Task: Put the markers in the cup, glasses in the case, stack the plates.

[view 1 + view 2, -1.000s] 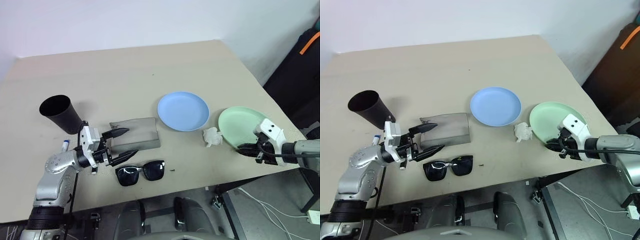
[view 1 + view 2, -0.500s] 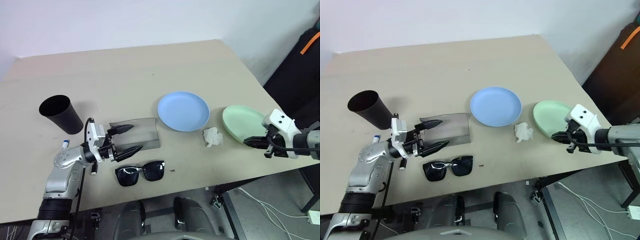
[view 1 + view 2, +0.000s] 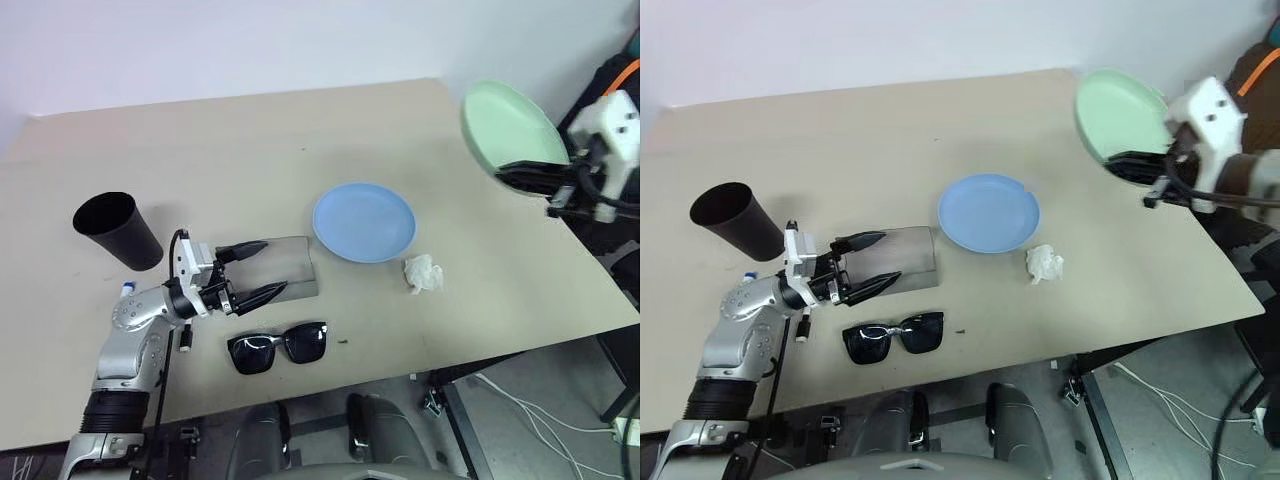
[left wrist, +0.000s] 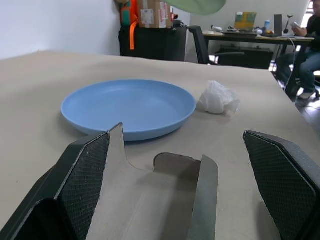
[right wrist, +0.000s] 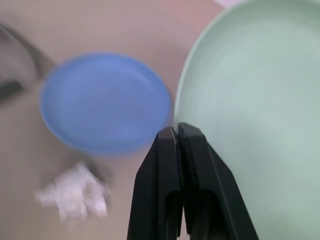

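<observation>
While the round light blue plastic plate serves as landmark, entries follow.

Item, mint green round plastic plate: off the table, raised and tilted, up and to the robot's right of the blue plate, well apart from it. Pinched at its near rim by the right gripper, whose two black fingers are clamped together on the edge; the right wrist view shows the blue plate lying beyond that rim.

Relation governing the coming move, as judged: the blue plate lies down and to the left of the held green plate, so stacking calls for carrying leftward and lowering until one round sits centred over the other. Round items, no long axis to align; the tilt wants levelling. Right arm is the nearer, and already loaded.

Item, small crumpled white tissue: on the table just beside the blue plate's near right edge, close under the likely path.

Item, flat grey rectangular glasses case: lid up, just left of the blue plate. Left gripper hovers at its left end, fingers spread wide and holding nothing.

Item, black-framed sunglasses with dark lenses: nearer the robot than the case, long axis running left to right.

Item, matte black tapered plastic cup: well to the left of the blue plate.

Item, blue-capped marker: just below the cup, mostly hidden by the left arm.
</observation>
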